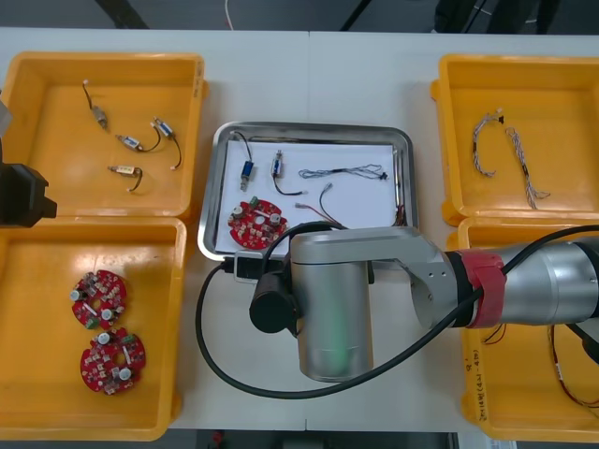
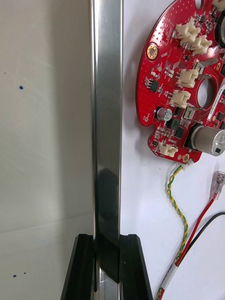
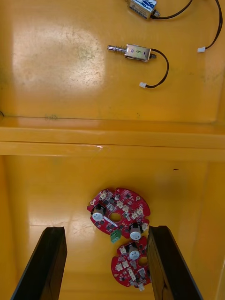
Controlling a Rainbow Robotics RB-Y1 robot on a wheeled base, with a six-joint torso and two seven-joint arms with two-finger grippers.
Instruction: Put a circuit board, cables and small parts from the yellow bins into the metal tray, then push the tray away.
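Centre frame, the metal tray (image 1: 211, 187) holds a red circuit board (image 1: 255, 223), cables (image 1: 342, 172) and small metal parts (image 1: 247, 171); the right gripper (image 2: 107, 240) seemingly pinches its lower rim, ready to push it away, while the left gripper (image 3: 107, 229) waits wide open over the left yellow bins (image 1: 94, 224).

An electronics workshop: yellow bins (image 1: 47, 140) of circuit boards (image 1: 98, 299) and cables (image 1: 505, 150) flank a metal tray (image 1: 211, 187).

The right gripper (image 2: 107, 246) pinches the metal tray (image 2: 107, 117) by its rim; a circuit board (image 2: 180, 79) lies inside.

White table (image 1: 374, 75), dark floor (image 1: 299, 11) beyond
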